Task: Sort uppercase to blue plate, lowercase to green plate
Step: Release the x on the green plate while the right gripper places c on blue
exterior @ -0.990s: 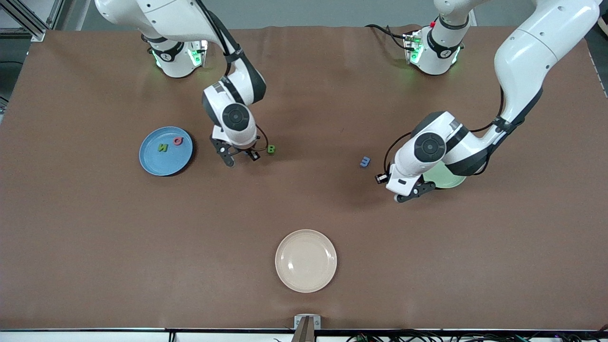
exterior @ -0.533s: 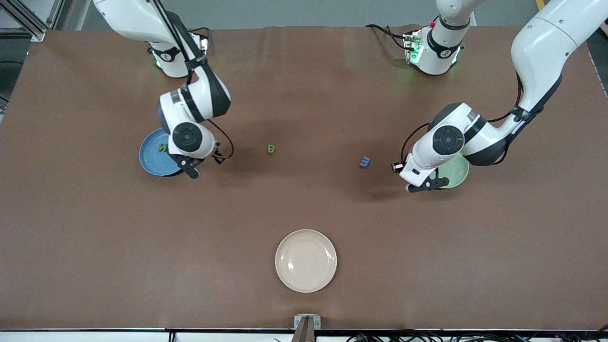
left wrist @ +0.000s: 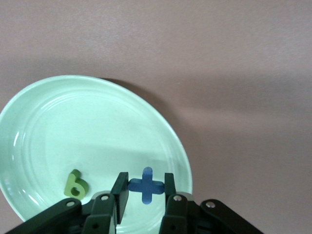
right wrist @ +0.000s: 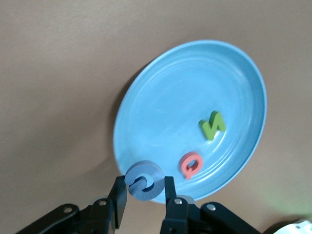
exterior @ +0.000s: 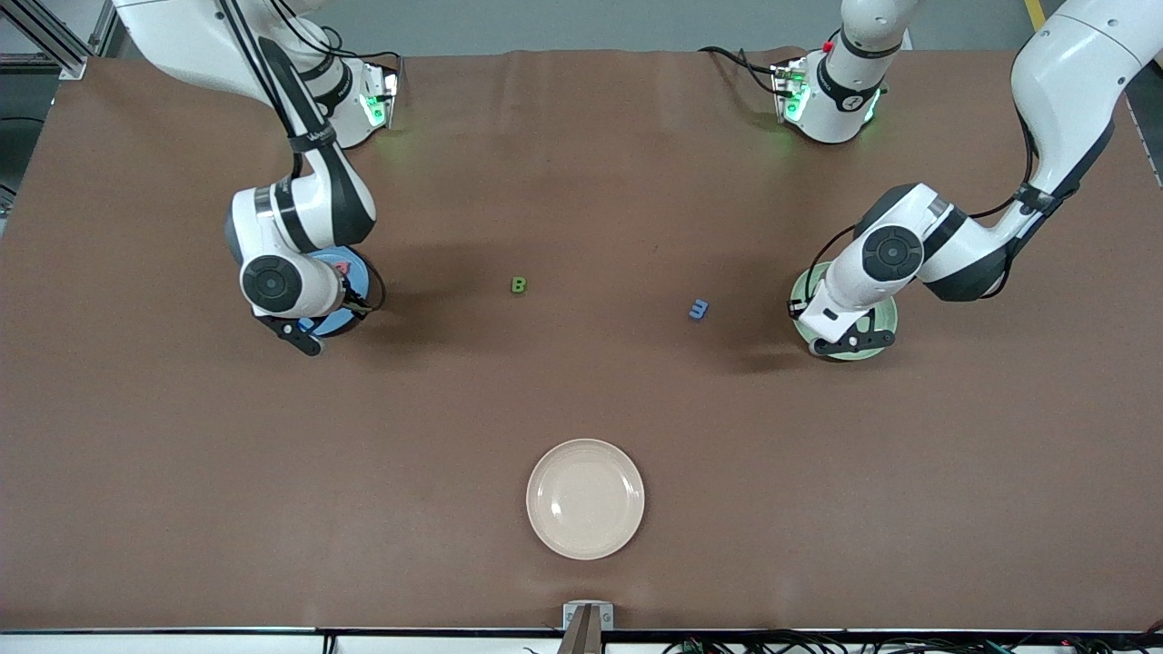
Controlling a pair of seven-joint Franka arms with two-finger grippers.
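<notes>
My left gripper (left wrist: pixel 145 179) is shut on a blue lowercase x (left wrist: pixel 146 187) just above the pale green plate (left wrist: pixel 73 122), where a green b-shaped letter (left wrist: pixel 75 184) lies. My right gripper (right wrist: pixel 144 183) is shut on a blue uppercase C-like letter (right wrist: pixel 144 175) over the rim of the blue plate (right wrist: pixel 170 97). That plate holds a green N (right wrist: pixel 212 125) and a red Q (right wrist: pixel 189 165). A green B (exterior: pixel 518 285) and a blue m (exterior: pixel 698 310) lie on the table between the two plates.
A cream plate (exterior: pixel 585 499) sits nearer the front camera, midway along the table. The brown table mat (exterior: pixel 581 391) spreads around it. Each arm covers most of its plate in the front view.
Both arms swung outward from the table's middle: the right gripper left the B's side for the blue plate, and the left gripper moved onto the green plate. Both kept their letters.
</notes>
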